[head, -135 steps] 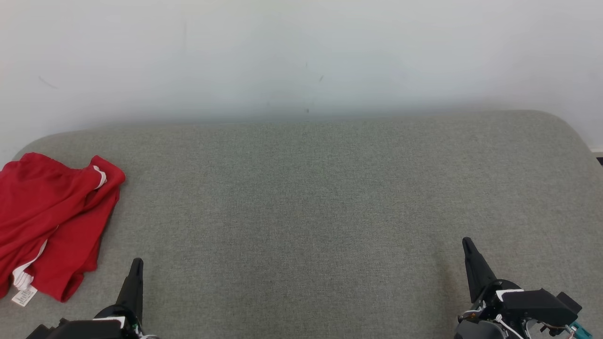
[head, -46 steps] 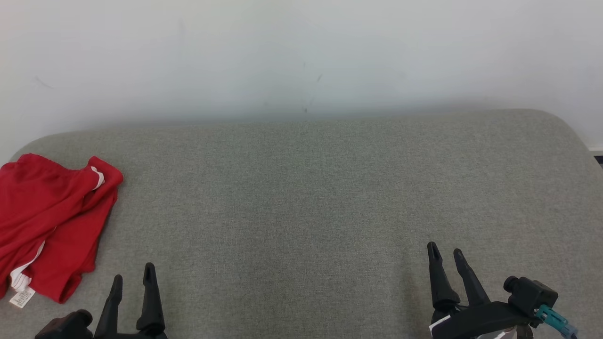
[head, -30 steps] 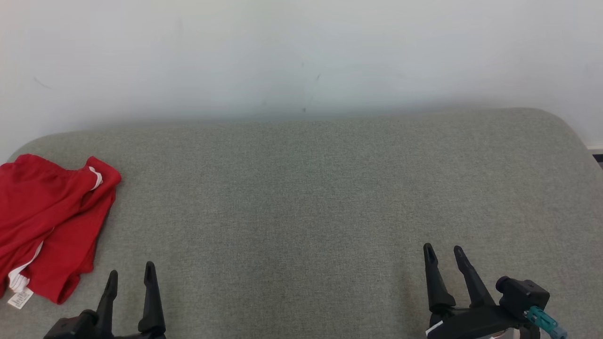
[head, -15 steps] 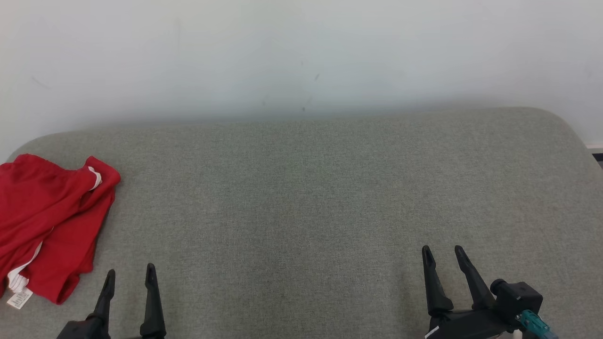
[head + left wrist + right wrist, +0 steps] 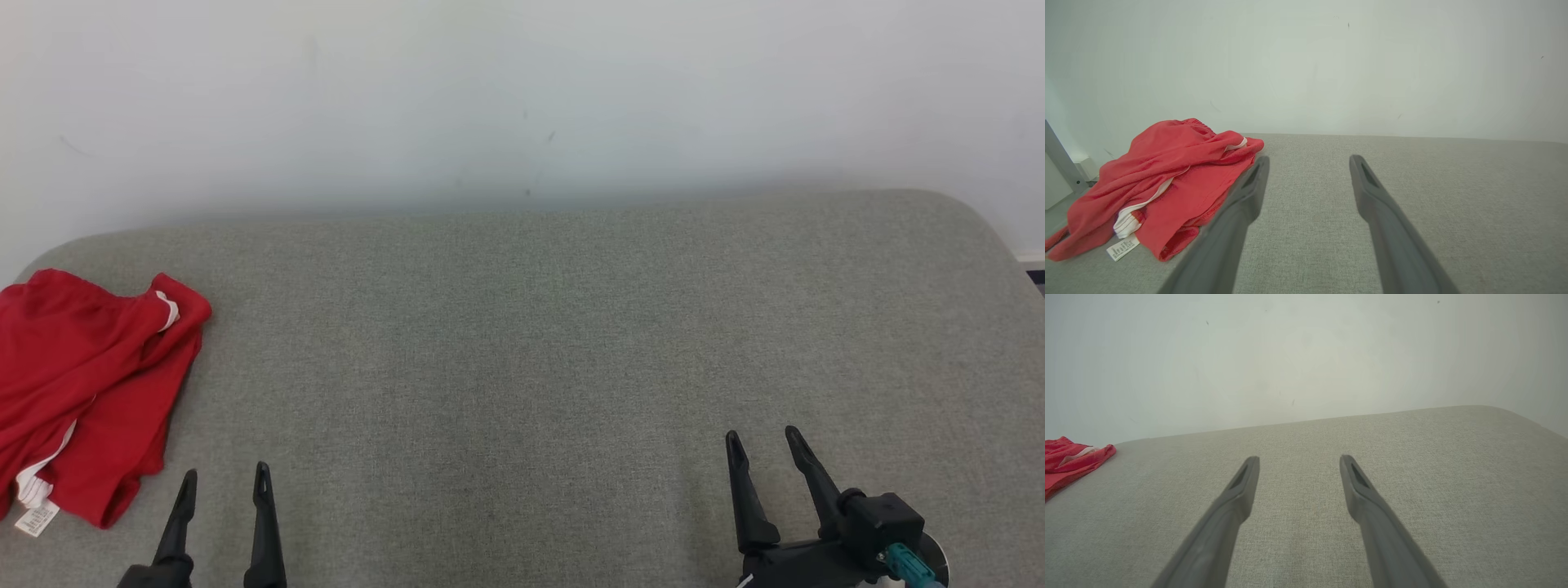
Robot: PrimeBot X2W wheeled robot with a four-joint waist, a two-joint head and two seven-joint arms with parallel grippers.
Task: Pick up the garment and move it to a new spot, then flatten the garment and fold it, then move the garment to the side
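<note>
1 crumpled red fabric garment with white trim (image 5: 90, 384), heaped at the far left end of the grey woven upholstered surface (image 5: 522, 343), near the left gripper (image 5: 226, 472), ahead and to its left, and well apart from the right gripper (image 5: 761, 434). 2 long dark fingers (image 5: 1370, 196) on each gripper, spread wide, pinching nothing, held level well above bare upholstery at the near edge. Probably light, thin and limp: likely to sag and drape from any single pinch, to slide a little over itself, not to break. Best taken, by judgement, at the thick fold by the white-trimmed corner nearest the middle of the surface, pinching through more than 1 layer for a sure hold; later, 2 holds along a hem for spreading flat. Some risk of nipping the upholstery along with the fabric if pressed too deep. Hard to tell what kind of garment from the bunched folds: shorts or a shirt, unclear. Cut off at the left by the head view's edge; hidden too, the underside and inner layers. Small white sewn-in label (image 5: 37, 518) at the near corner, print too small to read. Behind, a plain white wall (image 5: 522, 98) with a few faint marks.
</note>
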